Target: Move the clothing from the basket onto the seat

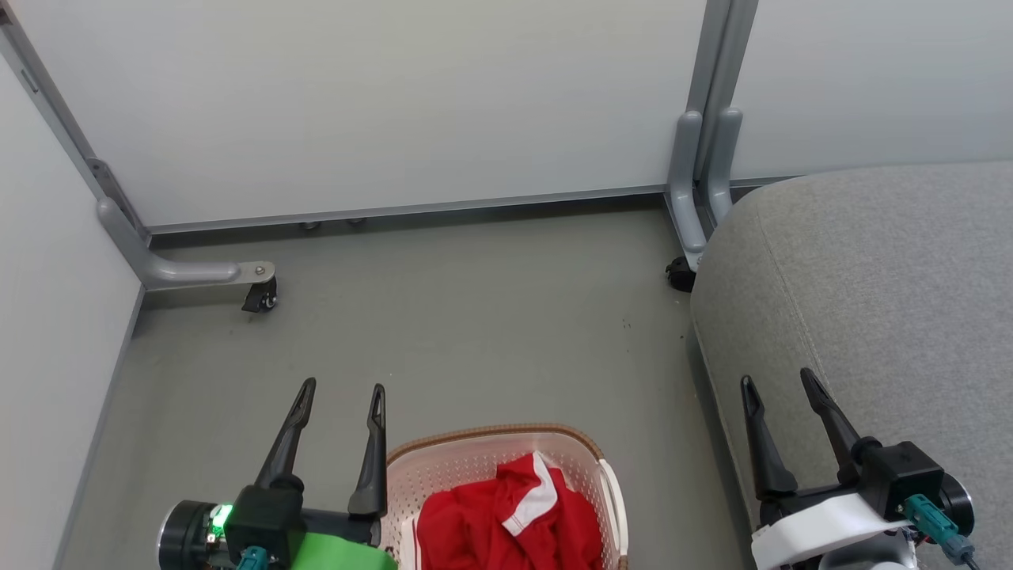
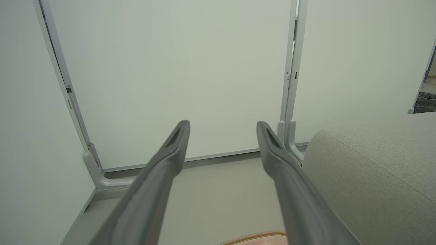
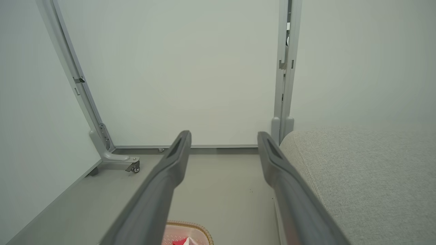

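The red clothing (image 1: 506,518) with a white striped-trim panel lies bunched inside the cream perforated basket (image 1: 467,463) on the floor at the bottom centre of the head view. The grey seat (image 1: 870,301) fills the right side. My left gripper (image 1: 342,388) stands open just left of the basket, nothing between its fingers. My right gripper (image 1: 777,378) is open over the seat's front edge, also empty. The left wrist view shows the basket's brown rim (image 2: 255,235) at the bottom and the seat (image 2: 374,170); a scrap of clothing (image 3: 180,242) shows in the right wrist view.
Pale partition panels (image 1: 396,103) close off the back and left. Their grey feet carry castors: one at the left (image 1: 259,297), one beside the seat (image 1: 679,273). Bare grey floor (image 1: 475,317) lies between the basket and the panels.
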You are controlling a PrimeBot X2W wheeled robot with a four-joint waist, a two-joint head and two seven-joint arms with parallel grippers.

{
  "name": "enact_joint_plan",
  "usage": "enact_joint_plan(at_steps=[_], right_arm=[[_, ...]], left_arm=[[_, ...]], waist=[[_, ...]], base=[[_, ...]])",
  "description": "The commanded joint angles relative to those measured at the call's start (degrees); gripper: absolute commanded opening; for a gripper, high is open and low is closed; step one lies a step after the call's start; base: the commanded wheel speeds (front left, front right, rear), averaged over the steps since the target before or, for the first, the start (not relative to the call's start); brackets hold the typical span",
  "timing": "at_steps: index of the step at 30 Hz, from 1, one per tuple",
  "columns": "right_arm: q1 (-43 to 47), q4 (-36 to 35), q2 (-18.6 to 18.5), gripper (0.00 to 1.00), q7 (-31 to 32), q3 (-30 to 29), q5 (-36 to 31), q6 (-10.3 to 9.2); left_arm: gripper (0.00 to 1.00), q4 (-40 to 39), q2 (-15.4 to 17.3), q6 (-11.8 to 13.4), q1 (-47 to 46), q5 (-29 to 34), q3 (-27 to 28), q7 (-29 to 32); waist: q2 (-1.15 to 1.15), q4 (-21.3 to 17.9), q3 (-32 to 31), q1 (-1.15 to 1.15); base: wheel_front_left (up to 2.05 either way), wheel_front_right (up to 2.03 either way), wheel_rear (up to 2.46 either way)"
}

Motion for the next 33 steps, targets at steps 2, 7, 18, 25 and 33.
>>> enact_joint_plan(at_steps=[2,7,18,25,33], right_arm=[[0.9,-0.4,-0.3,1.0,-0.6,0.3,-1.6,0.02],[1.2,-0.7,-0.3,1.0,-1.1,0.5,-3.6,0.01],[1.0,-0.2,-0.3,1.0,-1.0,0.5,-3.3,0.01],[1.1,-0.3,-0.2,1.0,-1.0,0.4,-2.7,0.01],[1.4,-0.1,-0.3,1.0,-1.0,0.2,-1.6,0.01]], left_arm=[[1.0,-0.4,0.4,0.2,1.1,1.9,-0.4,-0.6],[1.0,-0.6,0.4,0.3,1.2,3.8,-0.9,-1.1],[1.0,0.1,0.4,0.2,1.0,3.4,-0.8,-1.0],[1.0,0.2,0.4,0.2,1.1,3.7,-0.9,-1.0],[1.0,0.7,0.4,-0.6,1.3,4.2,-1.2,-1.0]], waist=[[0.0,0.0,-0.1,0.0],[0.0,0.2,-0.3,0.0],[0.0,0.5,-0.6,0.0],[0.0,0.6,-0.6,0.0],[0.0,0.9,-0.7,0.0]], base=[[0.0,0.0,0.0],[0.0,0.0,0.0],[0.0,0.0,0.0],[0.0,0.0,0.0],[0.0,0.0,0.0]])
